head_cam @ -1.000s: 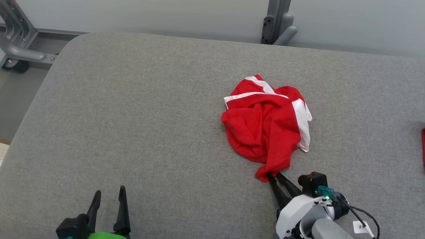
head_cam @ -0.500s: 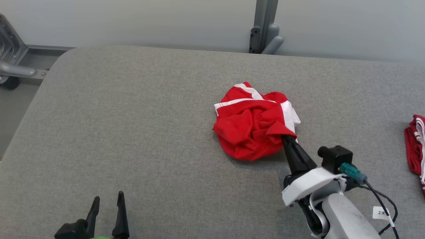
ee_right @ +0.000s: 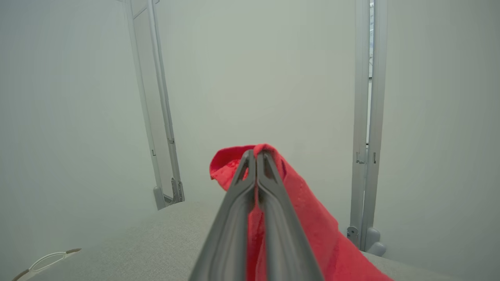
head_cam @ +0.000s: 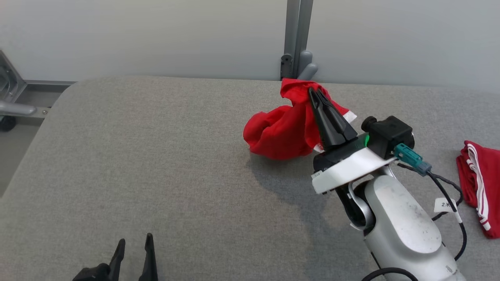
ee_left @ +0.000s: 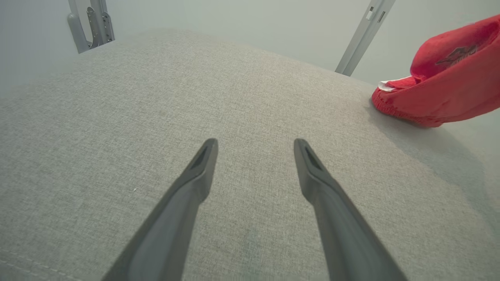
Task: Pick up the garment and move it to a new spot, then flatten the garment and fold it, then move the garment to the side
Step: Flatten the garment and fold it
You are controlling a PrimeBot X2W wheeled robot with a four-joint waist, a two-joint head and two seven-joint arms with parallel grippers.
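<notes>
1. Head view: the right gripper (head_cam: 315,93) is clenched on a bunch of the red garment (head_cam: 281,130), holding that bunch up near the far edge of the grey bench (head_cam: 156,156), right of its middle.
2. The rest of the garment hangs down and to the left from the fingers, and its lowest folds rest on the bench, with a shadow just in front of them.
3. Right wrist view: the two fingers are pressed together at the right gripper (ee_right: 258,154), with red cloth of the garment (ee_right: 308,218) wrapped over the tips and falling to the right.
4. Left wrist view: the left gripper (ee_left: 256,144) is spread wide and holds nothing, low over bare bench near the near edge; the garment (ee_left: 449,89) is well apart from it.
5. Another red and white cloth (head_cam: 478,183) lies at the right edge of the bench.
6. A grey post (head_cam: 295,39) stands behind the far edge.
</notes>
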